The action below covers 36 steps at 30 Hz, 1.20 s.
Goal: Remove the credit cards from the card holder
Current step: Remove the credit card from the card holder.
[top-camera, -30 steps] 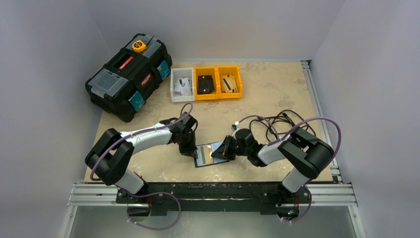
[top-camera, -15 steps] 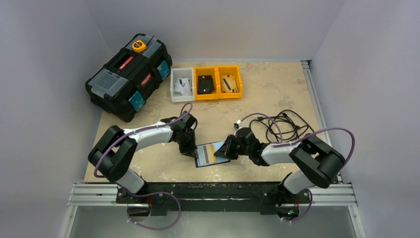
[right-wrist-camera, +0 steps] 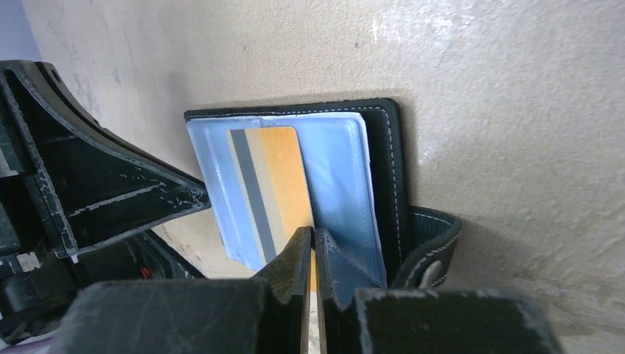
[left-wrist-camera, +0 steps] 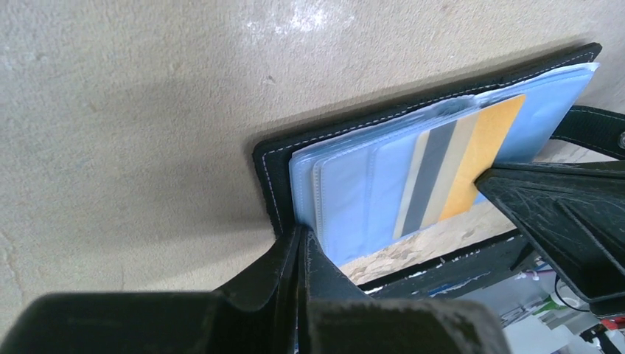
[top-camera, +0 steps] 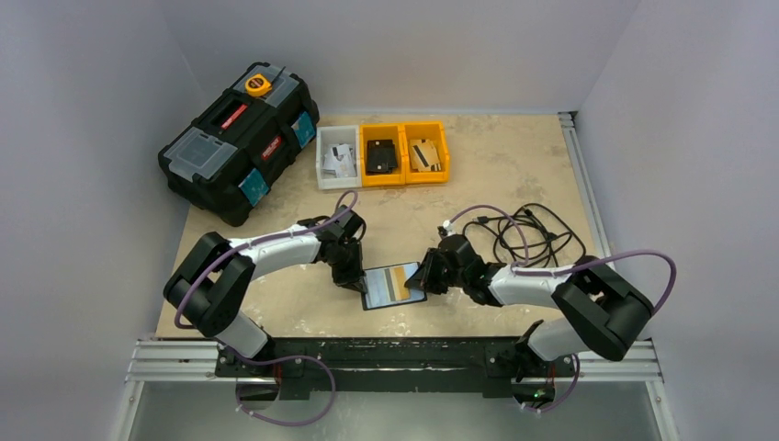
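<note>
The card holder (right-wrist-camera: 389,169) is black and leather-like, matt and finely grained, with pale thread stitching along its edge. Its sleeves (right-wrist-camera: 335,177) are clear bluish plastic, smooth and glossy. The card (right-wrist-camera: 280,177) is smooth orange plastic with a dark stripe. The left gripper (left-wrist-camera: 298,236) and right gripper (right-wrist-camera: 313,234) are matt black plastic, scuffed and scratched. The table (right-wrist-camera: 516,110) is beige, mottled like stone, with a faint sheen. The toolbox (top-camera: 234,138) is hard black plastic.

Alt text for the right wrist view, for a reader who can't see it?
The right end effector, shut, pinches the near edge of an orange card with a grey stripe, lying in the open black card holder with pale blue sleeves on a beige table. The left end effector meets the holder's left edge.
</note>
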Tool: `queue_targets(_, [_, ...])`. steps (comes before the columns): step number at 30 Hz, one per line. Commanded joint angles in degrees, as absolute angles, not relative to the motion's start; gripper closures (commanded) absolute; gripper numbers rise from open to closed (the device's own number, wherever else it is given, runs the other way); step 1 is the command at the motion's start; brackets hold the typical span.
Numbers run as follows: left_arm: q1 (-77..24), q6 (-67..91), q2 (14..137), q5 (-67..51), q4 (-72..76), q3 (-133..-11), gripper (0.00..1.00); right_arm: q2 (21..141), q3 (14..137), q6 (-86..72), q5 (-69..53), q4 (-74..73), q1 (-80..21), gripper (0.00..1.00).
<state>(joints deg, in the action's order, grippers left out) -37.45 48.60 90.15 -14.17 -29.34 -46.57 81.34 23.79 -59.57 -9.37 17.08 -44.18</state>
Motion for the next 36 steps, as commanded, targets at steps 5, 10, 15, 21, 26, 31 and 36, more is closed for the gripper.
queue_targets(5, [-36.76, 45.23, 90.95, -10.01, -32.39, -48.93, 1.00, 78.67, 25.59, -56.49, -5.20, 11.93, -43.83, 1.00])
queue_targets(10, [-36.88, 44.15, 87.14, -11.52, -33.85, -51.24, 0.95, 78.34, 25.87, -56.04, -5.62, 11.72, -43.90, 1.00])
queue_targets(15, [-37.67, 43.76, 83.87, -15.58, -34.24, -55.59, 0.85, 77.79, 26.40, -55.14, -4.76, 10.69, -43.92, 1.00])
queue_targets(21, [-40.33, 45.60, 89.52, -18.92, -31.31, -59.92, 0.87, 77.89, 27.25, -55.02, -4.66, 10.31, -43.88, 1.00])
queue_targets(26, [-40.65, 46.63, 95.49, -18.85, -28.06, -59.28, 0.95, 77.07, 27.34, -54.57, -5.17, 10.16, -43.94, 1.00])
queue_targets(31, [-40.71, 46.54, 99.04, -16.42, -28.44, -58.02, 1.00, 76.12, 26.65, -54.18, -6.48, 10.58, -43.92, 1.00])
queue_targets(36, [-40.61, 46.25, 101.40, -14.58, -29.21, -57.30, 1.00, 75.31, 25.86, -54.04, -8.21, 12.12, -43.83, 0.99])
